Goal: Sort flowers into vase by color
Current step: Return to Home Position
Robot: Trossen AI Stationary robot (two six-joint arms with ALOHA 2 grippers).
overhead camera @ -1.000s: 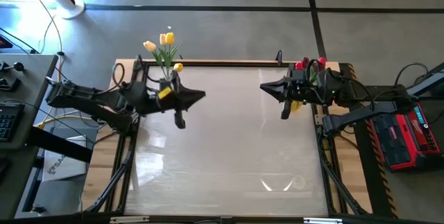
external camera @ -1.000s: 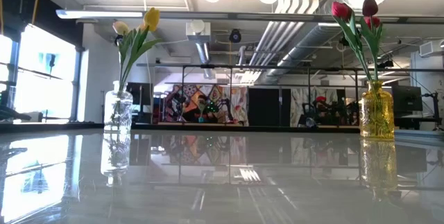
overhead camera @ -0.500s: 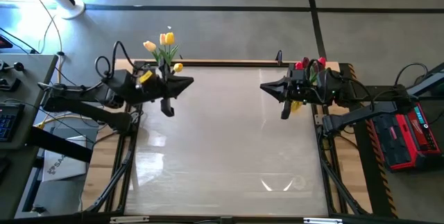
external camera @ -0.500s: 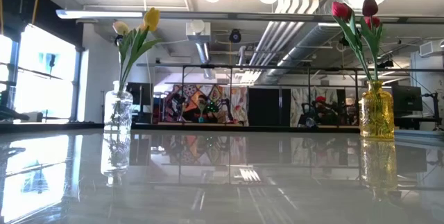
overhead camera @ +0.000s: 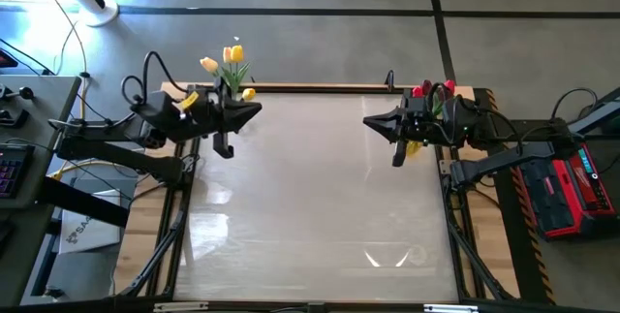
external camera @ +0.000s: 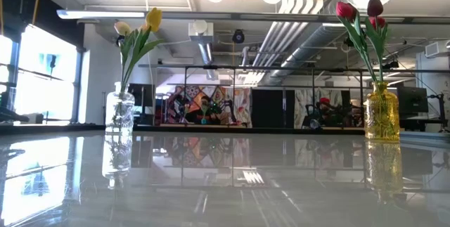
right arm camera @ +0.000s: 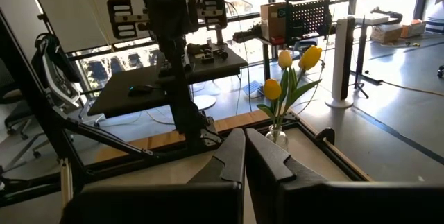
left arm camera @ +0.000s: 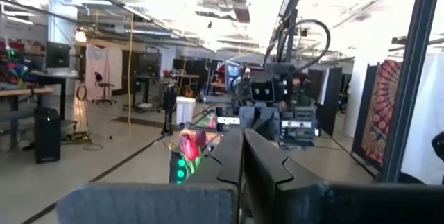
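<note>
Both bunches of flowers stand in vases at the far corners of the bench [overhead camera: 320, 206], and neither arm holds anything.

The yellow tulips [overhead camera: 231, 58] are in the clear vase [external camera: 120, 112] at the far left corner. The low view shows a bright yellow head and a paler one beside it, with the stems leaning slightly. The red tulips [external camera: 358, 13], one of them dark maroon, are in the amber vase [external camera: 382, 114] at the far right corner.

The left end effector [left arm camera: 243, 135] is closed, its two fingers pressed together with nothing between them. It is held above the bench at the far left, pointing toward the middle. The clear vase and its yellow tulips are close by, toward the bench's far edge. From its wrist camera a red tulip head shows across the bench, below the other arm.

The right end effector [right arm camera: 244, 135] is also closed and empty, held above the bench at the far right and pointing toward the middle. The red tulips rise just behind it by the arm's wrist, and the yellow tulips are well apart across the bench.
</note>
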